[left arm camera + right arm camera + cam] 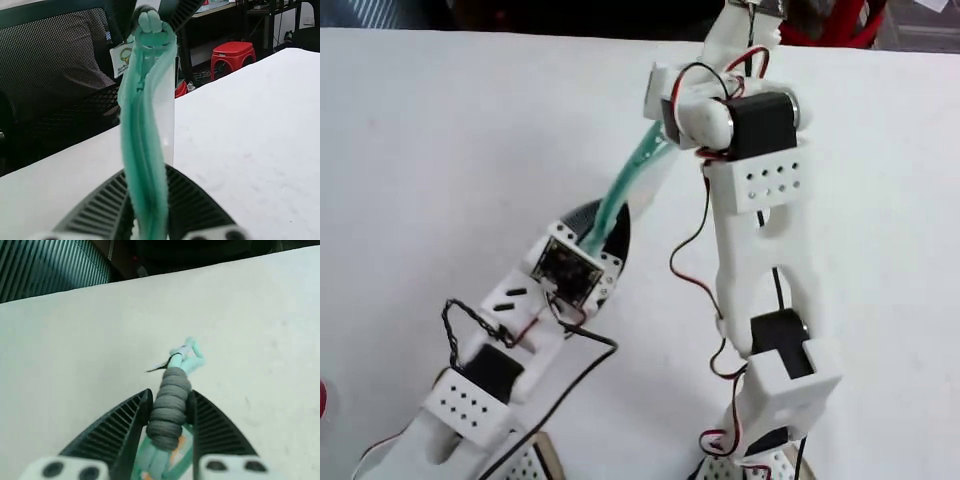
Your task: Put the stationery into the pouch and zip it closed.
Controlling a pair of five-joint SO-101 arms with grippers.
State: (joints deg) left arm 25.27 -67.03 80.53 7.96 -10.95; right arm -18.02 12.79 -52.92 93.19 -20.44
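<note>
Your left arm lies low, stretched out from the near-left over the bench [440,150], its pincer [598,228] clamped on one end of the teal pouch [625,185]. The pouch hangs taut, off the bench, between both pincers. Your right arm is folded over, wrist pitched down, its pincer [665,125] pinched on the grey tab [170,405], likely the zip pull. Anchor with the left and draw the tab straight along the zip, no twist. I can't see any stationery, so check it's inside first.
</note>
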